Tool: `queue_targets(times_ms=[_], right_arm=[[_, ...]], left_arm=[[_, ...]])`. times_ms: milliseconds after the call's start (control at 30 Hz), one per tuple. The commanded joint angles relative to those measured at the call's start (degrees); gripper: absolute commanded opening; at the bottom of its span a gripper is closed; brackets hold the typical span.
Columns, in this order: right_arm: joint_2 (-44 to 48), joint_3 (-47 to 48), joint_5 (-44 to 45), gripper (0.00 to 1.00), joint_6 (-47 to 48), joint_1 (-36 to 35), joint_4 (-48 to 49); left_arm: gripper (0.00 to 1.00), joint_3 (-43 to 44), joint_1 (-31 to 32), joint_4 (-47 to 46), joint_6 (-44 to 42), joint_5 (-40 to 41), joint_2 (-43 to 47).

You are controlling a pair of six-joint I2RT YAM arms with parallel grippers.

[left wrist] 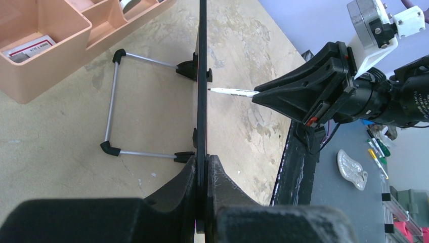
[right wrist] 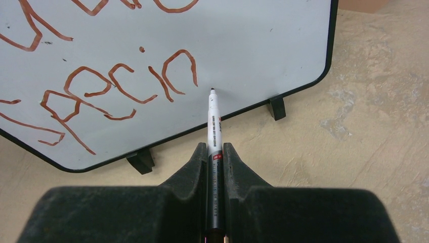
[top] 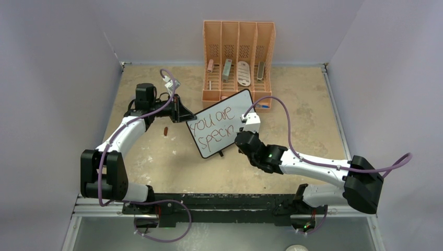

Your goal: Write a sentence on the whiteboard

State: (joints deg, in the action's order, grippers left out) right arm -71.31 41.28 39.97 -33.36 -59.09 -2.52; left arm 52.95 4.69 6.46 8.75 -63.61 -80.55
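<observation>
- Top external view — table (top: pixel 156 167): flat, mottled tan surface with a rough, worn look.
- Orange organizer (top: pixel 239 36): ribbed plastic rack of four upright slots, at the table's far edge.
- Whiteboard (top: pixel 222 124): glossy white rectangle with a thin black frame, rounded corners and small black feet. It stands just in front of the organizer, with a grey wire stand (left wrist: pixel 114 101) behind it.
- Left gripper (left wrist: pixel 202 164): black fingers closed tight on the board's side edge.
- Right gripper (right wrist: pixel 215 152): black wedge-shaped fingers clamped around the marker.
- Marker (right wrist: pixel 213 119): slim white-and-black barrel, its tip at the board's face just right of the last stroke.
- Sentence (top: pixel 213 127): red-brown handwriting in two lines — "you are" above, "speci" plus an unfinished arch below.
- Red-brown oblong (top: pixel 165 130): small piece lying on the table near the left gripper.
</observation>
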Motion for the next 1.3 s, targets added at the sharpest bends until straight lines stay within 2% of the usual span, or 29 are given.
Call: queue_targets(times_ms=[0,267,500,1267], right_arm=[[1.6,0.7,1.1,0.00,0.1,0.3,1.7],[5.0,-1.0,-3.5,0.00,4.0,0.2,5.6],[3.4,-0.8,-7.4,0.00,5.7,0.2,6.7],[0.9,-0.4,-5.0,0.00,3.7,0.2,4.4]], left_arm=[[0.00,1.7,0.5,0.1,-1.5,-0.5,0.9],[0.00,1.7,0.5,0.2,-1.5,-0.3,1.0],[0.00,1.6,0.5,0.2,-1.5,-0.3,1.0],[0.00,1.6,0.5,0.1,-1.5,-0.5,0.9]])
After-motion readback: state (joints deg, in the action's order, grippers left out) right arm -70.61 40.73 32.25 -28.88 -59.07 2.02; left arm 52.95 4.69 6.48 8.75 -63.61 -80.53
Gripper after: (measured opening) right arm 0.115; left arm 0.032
